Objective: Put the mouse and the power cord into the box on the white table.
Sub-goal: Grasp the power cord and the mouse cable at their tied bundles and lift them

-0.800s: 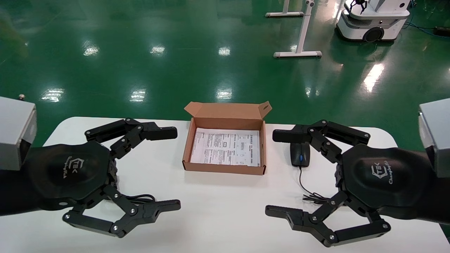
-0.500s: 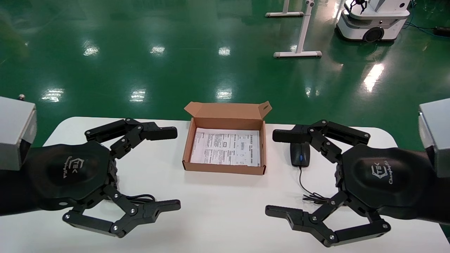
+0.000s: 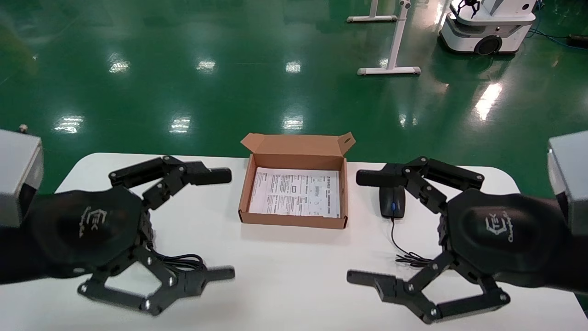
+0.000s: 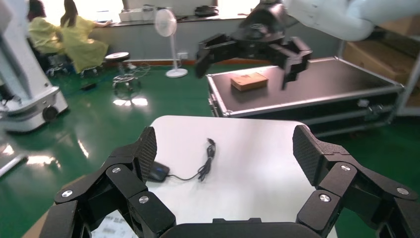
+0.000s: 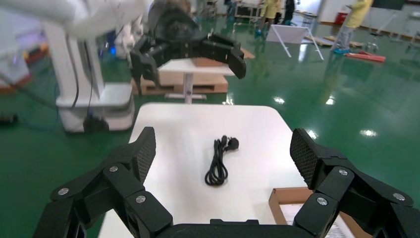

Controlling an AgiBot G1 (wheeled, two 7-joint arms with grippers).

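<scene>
Left hand (image 3: 225, 224), spread open, hides most of the power cord (image 3: 181, 262) at 8 o'clock. Right hand (image 3: 363, 227), also open, overlaps the mouse (image 3: 392, 202) at 3 o'clock of the box (image 3: 294, 220).

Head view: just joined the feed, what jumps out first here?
Two big black pincers fill the foreground over the white table, the left pincer and right pincer, both spread wide and holding nothing. Between them sits the open cardboard box, only a printed sheet inside. The mouse lies just right of the box; the power cord lies on the table's left side, mostly hidden under the left pincer.
</scene>
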